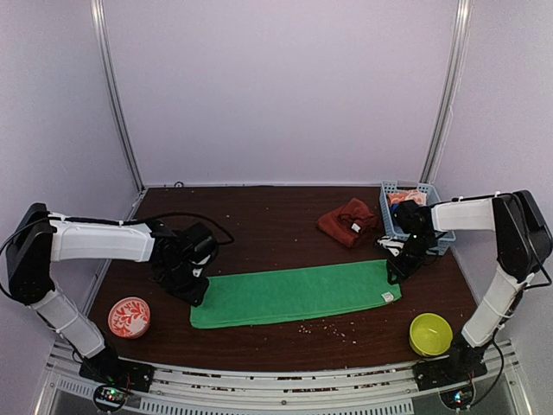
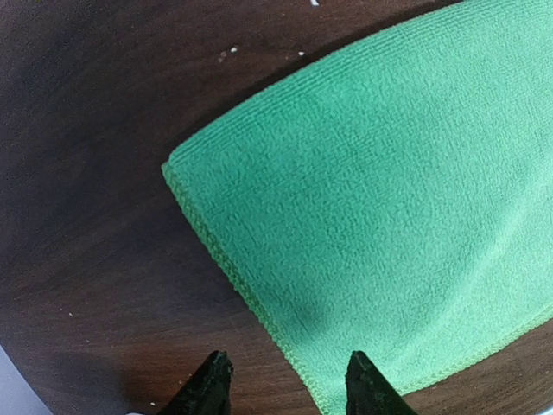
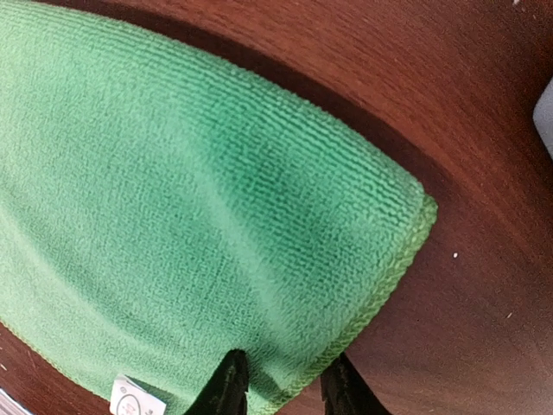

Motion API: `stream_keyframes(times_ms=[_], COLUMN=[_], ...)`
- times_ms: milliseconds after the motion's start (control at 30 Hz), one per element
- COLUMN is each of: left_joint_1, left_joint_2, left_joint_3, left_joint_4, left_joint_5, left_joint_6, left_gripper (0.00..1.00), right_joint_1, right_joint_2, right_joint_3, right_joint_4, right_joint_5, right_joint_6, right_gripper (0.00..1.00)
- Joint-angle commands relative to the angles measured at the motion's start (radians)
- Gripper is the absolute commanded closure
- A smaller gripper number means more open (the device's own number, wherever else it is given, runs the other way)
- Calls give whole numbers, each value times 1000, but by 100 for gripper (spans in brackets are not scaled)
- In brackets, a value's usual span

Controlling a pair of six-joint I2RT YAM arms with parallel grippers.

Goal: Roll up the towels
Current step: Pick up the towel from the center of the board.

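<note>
Nearest, one red-patterned bowl (image 1: 129,316) at left and one yellow-green bowl (image 1: 430,334) at right. One green towel (image 1: 294,294) lies flat across the bench (image 1: 259,216). The left fingers (image 2: 212,385) are released over one end; the right fingers (image 3: 229,385) straddle the other hem, grip unclear. Farthest, one rust-red towel (image 1: 347,221) lies bunched beside one blue basket (image 1: 387,220)

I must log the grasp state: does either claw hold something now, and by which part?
Nothing seems held. The left claw and right claw each stand open over an end hem of the flat green towel.
</note>
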Motion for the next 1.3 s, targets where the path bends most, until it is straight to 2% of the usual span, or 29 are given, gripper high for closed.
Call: stream_keyframes(times_ms=[0, 300, 433, 633, 900, 1267], left_joint_1=[10, 18, 23, 59, 110, 134], left_joint_2=[6, -3, -9, 0, -31, 3], left_joint_3=[-12, -37, -55, -83, -92, -101], left_joint_4=[27, 38, 46, 53, 47, 28], left_joint_5=[-27, -29, -31, -20, -16, -12], left_joint_6=[2, 1, -17, -51, -47, -47], left_gripper=[54, 55, 55, 57, 59, 59], right_joint_1=[-1, -1, -1, -1, 13, 182], right_joint_2=[29, -1, -49, -113, -111, -49], right_joint_3=[-32, -15, 20, 78, 194, 284], right_joint_4=[61, 63, 19, -40, -142, -193], right_joint_5=[-31, -54, -81, -237, -353, -513], right_joint_6=[21, 18, 15, 20, 20, 21], right_gripper=[78, 100, 100, 100, 100, 100])
